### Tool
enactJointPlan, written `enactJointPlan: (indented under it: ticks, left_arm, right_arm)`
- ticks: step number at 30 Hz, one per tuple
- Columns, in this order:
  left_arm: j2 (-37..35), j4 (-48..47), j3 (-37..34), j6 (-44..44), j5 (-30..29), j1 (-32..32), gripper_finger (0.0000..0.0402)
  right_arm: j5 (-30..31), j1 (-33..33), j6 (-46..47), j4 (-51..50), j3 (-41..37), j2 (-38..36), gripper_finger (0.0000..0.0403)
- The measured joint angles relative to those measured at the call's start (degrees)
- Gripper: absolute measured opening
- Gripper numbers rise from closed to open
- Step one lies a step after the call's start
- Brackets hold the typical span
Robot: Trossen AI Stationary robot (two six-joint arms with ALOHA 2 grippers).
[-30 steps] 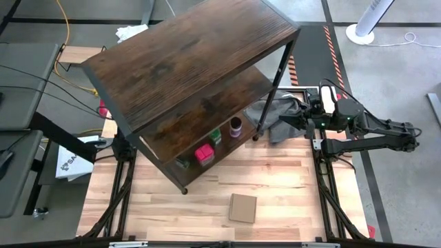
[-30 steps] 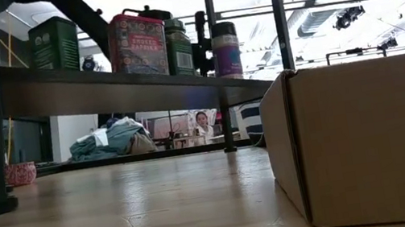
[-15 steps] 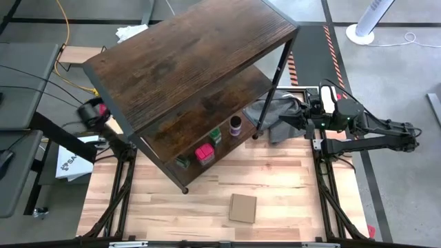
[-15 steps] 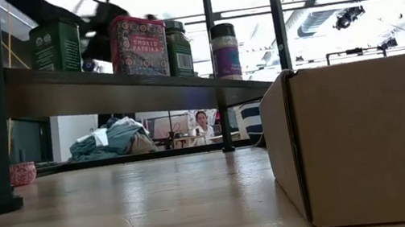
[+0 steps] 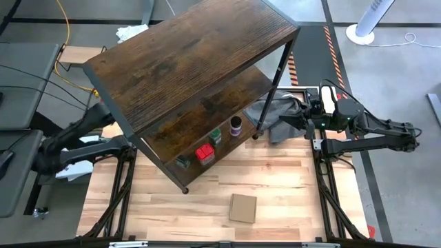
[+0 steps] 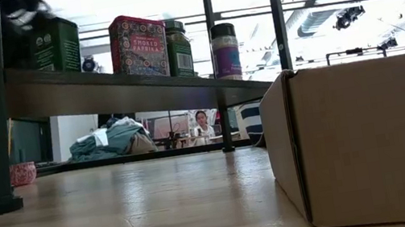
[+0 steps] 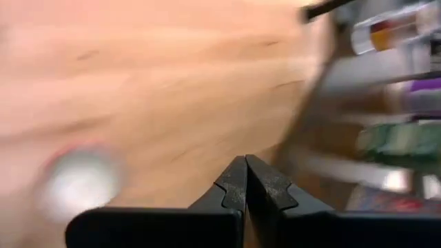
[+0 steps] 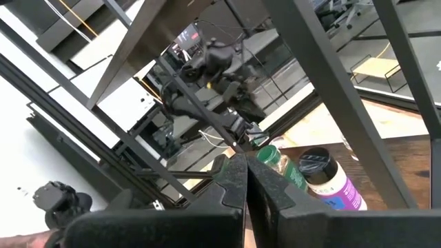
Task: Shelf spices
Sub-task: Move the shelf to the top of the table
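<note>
The shelf (image 5: 186, 62), dark wood boards in a thin black frame, stands across the far half of the table. Several spices stand on one of its lower boards: a purple-labelled jar (image 5: 236, 125), a green-lidded jar (image 5: 216, 136), a red tin (image 5: 204, 154) and a dark green tin (image 5: 181, 162). The low view shows them in a row, from the green tin (image 6: 55, 45) to the purple jar (image 6: 226, 51). My left gripper (image 7: 244, 172) is shut and empty, at the shelf's left end (image 5: 105, 114). My right gripper (image 8: 244, 169) is shut and empty, right of the shelf (image 5: 282, 118).
A brown cardboard box (image 5: 242, 207) lies near the table's front edge and fills the right of the low view (image 6: 370, 144). A grey cloth (image 5: 272, 114) lies under my right gripper. A small pink bowl (image 6: 22, 173) sits at the far left.
My left arm has drawn back from behind the spices on the shelf board, out toward the table's left edge and a little down, tipping its gripper downward. Its fingers have stayed shut. The spices and the shelf have kept their places.
</note>
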Motion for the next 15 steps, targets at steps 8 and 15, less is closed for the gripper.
enactJointPlan:
  ticks: [8, 15]
  left_arm:
    - [-10.53, -19.64, -0.07, -4.93, -10.72, -0.02, 0.0]
    - [-12.06, -32.92, 1.73, -0.98, -2.41, -0.04, 0.0]
  right_arm:
    - [-0.02, -0.01, 0.2, 0.02, 0.0, -0.01, 0.0]
    - [-0.24, -0.01, 0.15, 0.02, 0.0, 0.01, 0.0]
